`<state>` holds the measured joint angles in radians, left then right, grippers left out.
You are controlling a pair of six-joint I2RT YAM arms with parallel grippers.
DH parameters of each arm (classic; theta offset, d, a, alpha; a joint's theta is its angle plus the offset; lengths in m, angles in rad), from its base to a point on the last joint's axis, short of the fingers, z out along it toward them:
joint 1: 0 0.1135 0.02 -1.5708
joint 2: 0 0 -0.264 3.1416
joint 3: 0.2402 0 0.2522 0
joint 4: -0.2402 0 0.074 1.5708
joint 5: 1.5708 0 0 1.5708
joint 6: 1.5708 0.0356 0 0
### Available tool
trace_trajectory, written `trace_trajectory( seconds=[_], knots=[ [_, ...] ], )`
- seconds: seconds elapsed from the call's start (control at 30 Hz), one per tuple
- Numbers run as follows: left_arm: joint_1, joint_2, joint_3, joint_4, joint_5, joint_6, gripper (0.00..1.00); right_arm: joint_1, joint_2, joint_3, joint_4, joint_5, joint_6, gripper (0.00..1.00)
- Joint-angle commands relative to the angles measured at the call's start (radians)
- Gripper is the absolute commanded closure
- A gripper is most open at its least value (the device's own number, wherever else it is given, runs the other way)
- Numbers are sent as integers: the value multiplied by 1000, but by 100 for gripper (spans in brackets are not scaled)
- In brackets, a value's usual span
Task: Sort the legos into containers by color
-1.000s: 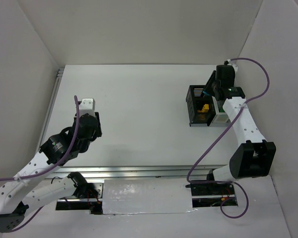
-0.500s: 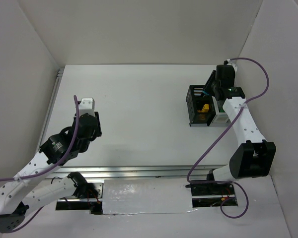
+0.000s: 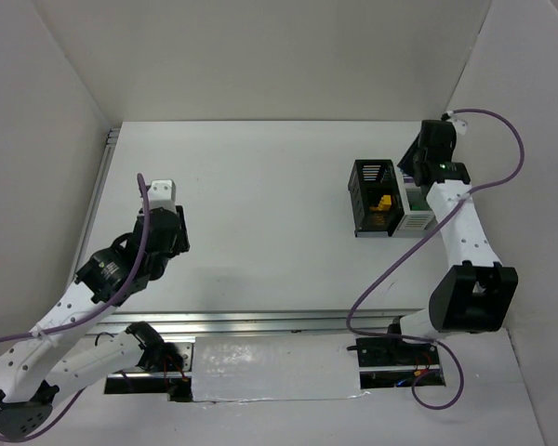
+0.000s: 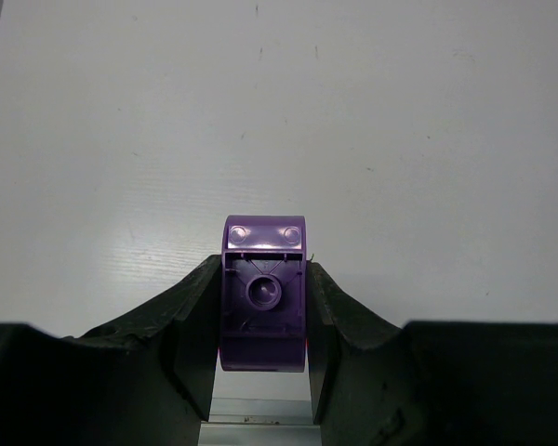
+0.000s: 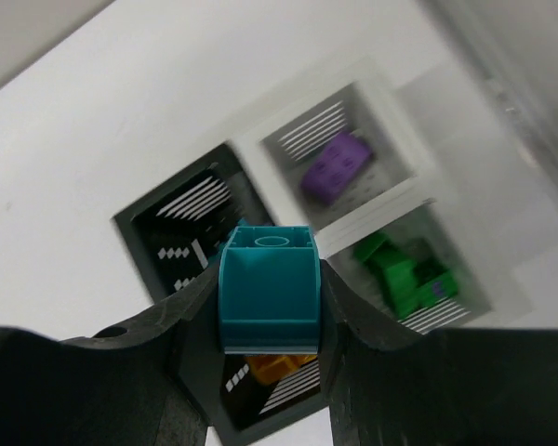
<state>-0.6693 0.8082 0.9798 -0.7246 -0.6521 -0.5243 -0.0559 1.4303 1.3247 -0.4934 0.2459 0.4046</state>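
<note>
The left gripper [image 4: 263, 321] clenches a purple lego [image 4: 264, 279] between its fingers, over the table [image 4: 400, 139]. The right gripper [image 5: 270, 321] grasps a teal lego [image 5: 268, 283]; the containers [image 5: 191, 200] lie just beyond its tips.

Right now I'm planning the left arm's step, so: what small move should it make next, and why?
Probably begin carrying the purple lego, clamped in the left gripper, toward the white bin holding a purple brick, stopping short: the right gripper, holding a teal lego, hangs over the bins.
</note>
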Motion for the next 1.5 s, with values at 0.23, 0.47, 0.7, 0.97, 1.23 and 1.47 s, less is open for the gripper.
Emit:
trace_trajectory(
  seconds=[0.23, 0.47, 0.7, 0.97, 1.23, 1.47],
  knots=[
    [8, -12, -6, 56, 46, 33, 100, -88, 195, 199, 76, 105, -20, 100],
    [11, -9, -6, 63, 72, 43, 100, -88, 271, 226, 65, 95, -3, 96],
    [23, -6, -7, 71, 95, 49, 100, -90, 259, 208, 79, 72, -3, 96],
    [233, 115, 115, 180, 346, 17, 100, -79, 164, 174, 62, -62, 36, 100],
    [359, 676, 837, 198, 252, -71, 100, -55, 38, 79, 160, -241, 146, 100],
    [485, 1048, 1085, 124, 308, -130, 100, 11, -121, -41, 313, -221, 101, 100]
  ],
)
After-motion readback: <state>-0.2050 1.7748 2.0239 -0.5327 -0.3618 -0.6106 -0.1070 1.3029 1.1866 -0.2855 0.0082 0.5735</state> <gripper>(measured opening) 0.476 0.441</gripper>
